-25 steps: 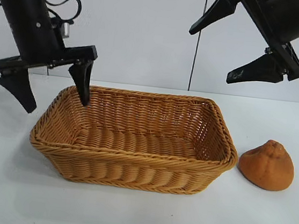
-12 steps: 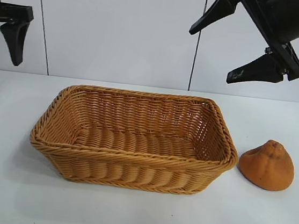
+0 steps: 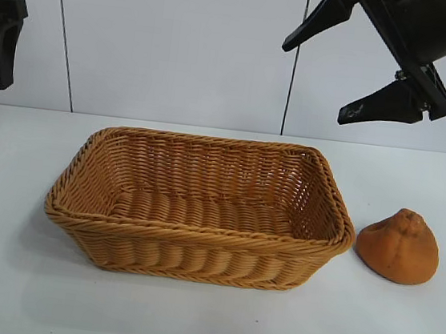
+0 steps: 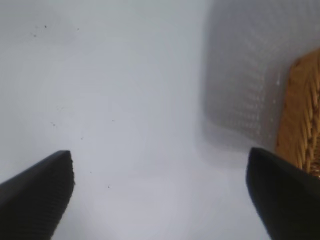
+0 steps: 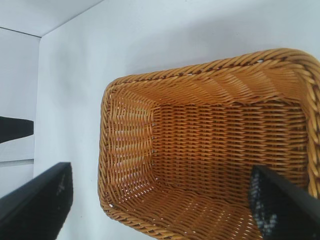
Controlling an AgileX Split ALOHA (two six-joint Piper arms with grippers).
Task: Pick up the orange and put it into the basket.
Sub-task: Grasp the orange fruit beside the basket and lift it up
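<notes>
Orange on the bench, both claws released and raised.
The orange [image 3: 398, 246] sits on the white bench [image 3: 397, 332] just right of the basket [image 3: 200, 206]. The right claw [image 3: 355, 65] hangs spread above the basket's right end; the left claw [image 4: 160, 195], spread, is high at far left.

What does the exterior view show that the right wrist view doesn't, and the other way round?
Only the exterior view shows the orange, resting on the table beside the basket's right end, and the right gripper hanging high above with jaws open. Only the right wrist view looks straight down onto the basket's woven floor. Both show the basket with nothing in it, and the white table.
</notes>
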